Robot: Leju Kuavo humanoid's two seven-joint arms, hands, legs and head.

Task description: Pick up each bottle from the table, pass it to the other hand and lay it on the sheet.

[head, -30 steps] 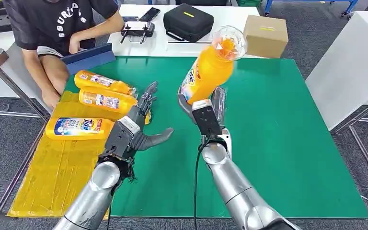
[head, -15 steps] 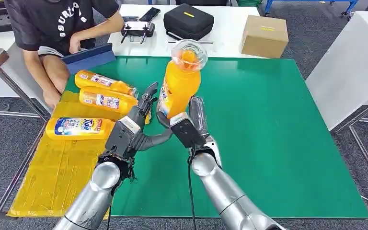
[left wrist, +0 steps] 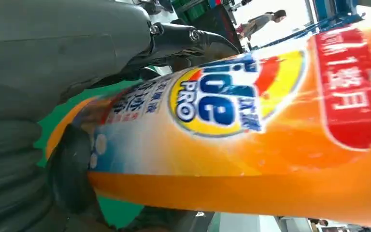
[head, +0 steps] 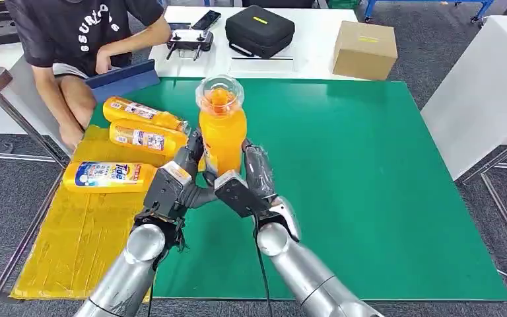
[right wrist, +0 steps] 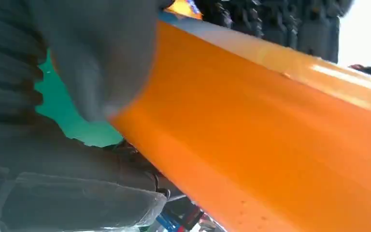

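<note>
One orange bottle [head: 222, 132] upright above the green surface [head: 370, 165], held low by right hand [head: 247, 181]. Left hand [head: 178, 181] touches its side, fingers apart around it, grip unclear. Three bottles [head: 142, 125] lie on yellow sheet [head: 72, 244].

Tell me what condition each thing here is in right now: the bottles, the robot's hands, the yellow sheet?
Held bottle: upright, between both hands.
Right hand: gripping the bottle's base.
Left hand: against the bottle's side; grip unclear.
Three bottles: lying flat on the sheet.
Yellow sheet: spread flat, crinkled.
</note>
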